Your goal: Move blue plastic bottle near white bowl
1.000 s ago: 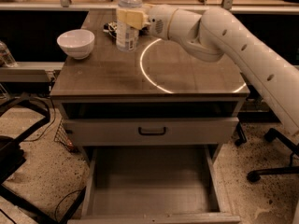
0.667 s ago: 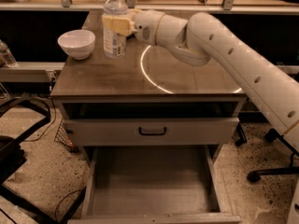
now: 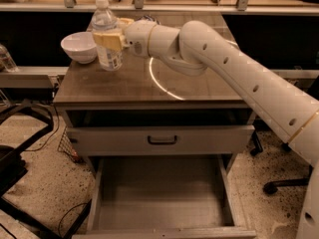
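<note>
The blue plastic bottle (image 3: 106,34) is a tall clear bottle with a white cap and a pale label. It is held upright just above the back left of the wooden cabinet top (image 3: 149,86). My gripper (image 3: 110,38) is shut on the bottle around its middle, reaching in from the right. The white bowl (image 3: 79,47) sits just left of the bottle, with the bottle overlapping its right edge in view.
The cabinet's bottom drawer (image 3: 162,195) is pulled open toward the front and holds nothing visible. A closed drawer with a dark handle (image 3: 162,140) is above it. A bright ring of light (image 3: 164,81) lies on the top. Chair bases stand at left (image 3: 20,148) and right (image 3: 284,183).
My gripper has carried the bottle leftward across the cabinet top, from near the middle back to right beside the white bowl. The bowl has not moved.
</note>
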Motion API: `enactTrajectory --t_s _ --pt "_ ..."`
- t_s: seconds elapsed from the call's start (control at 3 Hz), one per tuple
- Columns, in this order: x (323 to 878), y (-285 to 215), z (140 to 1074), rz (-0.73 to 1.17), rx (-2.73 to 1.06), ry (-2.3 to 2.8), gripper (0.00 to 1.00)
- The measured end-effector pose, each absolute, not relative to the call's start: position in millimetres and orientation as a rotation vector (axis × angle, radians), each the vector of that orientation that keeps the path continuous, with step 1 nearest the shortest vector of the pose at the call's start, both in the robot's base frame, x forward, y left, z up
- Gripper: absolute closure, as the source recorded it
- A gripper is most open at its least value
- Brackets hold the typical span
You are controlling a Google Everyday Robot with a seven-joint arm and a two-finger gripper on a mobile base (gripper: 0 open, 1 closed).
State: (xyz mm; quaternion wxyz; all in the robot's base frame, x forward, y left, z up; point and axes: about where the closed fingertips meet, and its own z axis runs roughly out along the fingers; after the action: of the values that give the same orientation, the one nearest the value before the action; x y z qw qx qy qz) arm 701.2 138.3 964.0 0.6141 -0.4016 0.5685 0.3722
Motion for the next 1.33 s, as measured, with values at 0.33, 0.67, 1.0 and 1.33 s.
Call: enactTrajectory --t_s 0.33,0.67,1.0,1.33 --pt "699 151 948 0.871 -0.953 1.321 1.00" --pt "699 160 937 0.899 -0.969 1.338 0.97" --pt "698 161 938 0.899 -0.970 1.334 0.75" --pt "697 164 938 0.903 -0.973 1.333 0.51"
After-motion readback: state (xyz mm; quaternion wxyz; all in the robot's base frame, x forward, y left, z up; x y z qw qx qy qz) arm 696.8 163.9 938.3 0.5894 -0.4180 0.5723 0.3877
